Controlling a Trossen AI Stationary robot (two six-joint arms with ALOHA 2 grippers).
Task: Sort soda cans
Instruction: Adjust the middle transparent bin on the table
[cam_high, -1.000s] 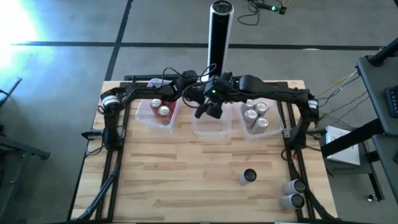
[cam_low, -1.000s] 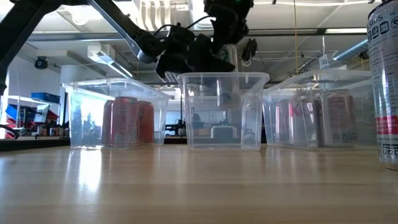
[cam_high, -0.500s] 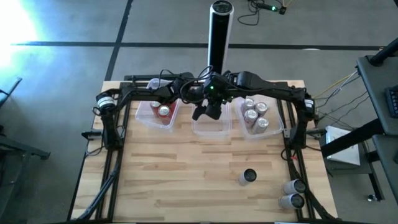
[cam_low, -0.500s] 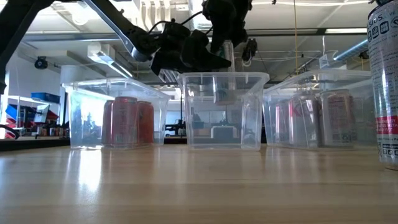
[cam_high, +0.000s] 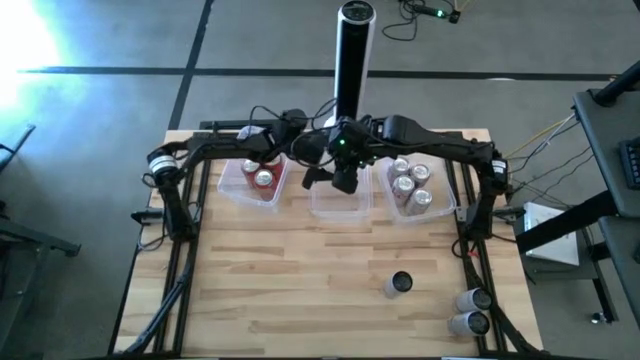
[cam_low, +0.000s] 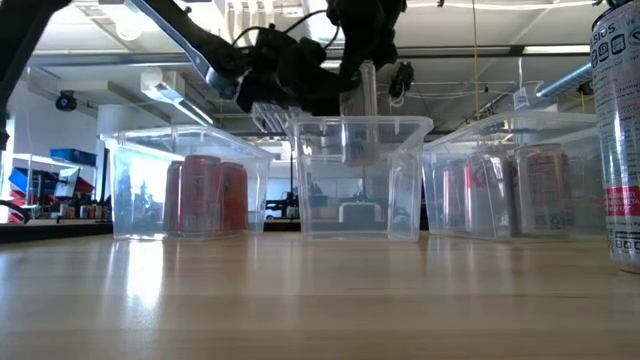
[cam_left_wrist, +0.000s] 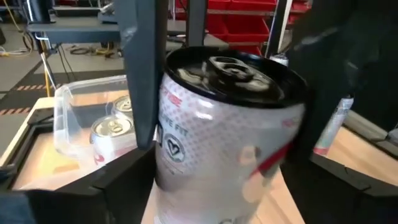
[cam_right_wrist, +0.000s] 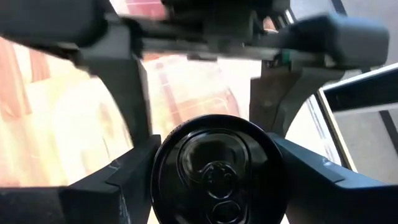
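Observation:
A silver-white soda can (cam_left_wrist: 230, 143) with a black top (cam_right_wrist: 217, 168) hangs upright over the middle clear tub (cam_high: 340, 208), with my right gripper (cam_high: 346, 178) shut on it from above. My left gripper (cam_high: 318, 177) is open just to the can's left. In its wrist view its fingers stand on either side of the can's lower body. Red cans (cam_high: 262, 178) stand in the left tub, silver ones (cam_high: 410, 185) in the right tub. A silver-white can with a black top (cam_high: 399, 284) stands on the table at the near right. My right gripper pinches the can between its two fingers, one finger (cam_left_wrist: 144, 81) on each side of the body just below the black rim (cam_left_wrist: 171, 99). The fingers point down from above. The can hangs upright and slightly tilted. Whether its bottom touches the tub does not show.
Three clear tubs stand in a row along the far side: left (cam_high: 232, 190), middle, right (cam_high: 445, 208). Two cans (cam_high: 473, 299) (cam_high: 468, 322) stand near the table's right front corner. One can looms close in the low view (cam_low: 618, 130). Bare wood lies in front of the tubs.
My left gripper has drawn back from the can toward the table's left edge and risen a little. My right gripper and the can have stayed over the middle tub.

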